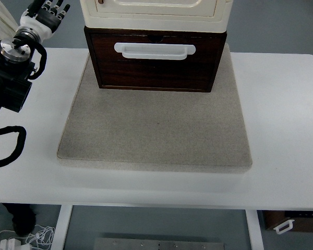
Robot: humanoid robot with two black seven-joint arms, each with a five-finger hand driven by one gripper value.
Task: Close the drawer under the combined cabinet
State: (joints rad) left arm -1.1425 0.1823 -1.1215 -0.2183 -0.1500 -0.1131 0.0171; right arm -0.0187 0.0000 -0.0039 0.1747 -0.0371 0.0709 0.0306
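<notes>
- Landmark: grey mat (pixel 156 135), lying flat on the white counter (pixel 287 130), its near edge parallel to the counter's near edge.
- Below the counter's near edge, in front of the mat: white counter legs and a grey metal plate on the floor; white cables (pixel 26 239) at lower left.
- Left of the mat: the left arm (pixel 10 83), black, with black cable loops resting over the counter's left side. It is well apart from the mat.
- On the mat's far part: dark brown drawer (pixel 156 60) with a white handle (pixel 154 50) across its front. The drawer front faces the camera and is about flush with the cream cabinet (pixel 156 13) directly above it.
- Far left of the mat, beyond the counter's far edge: left hand (pixel 46 15), white and black, fingers loosely extended, gripping nothing. It is clear of the drawer and cabinet.
- Nothing touches the drawer handle.
</notes>
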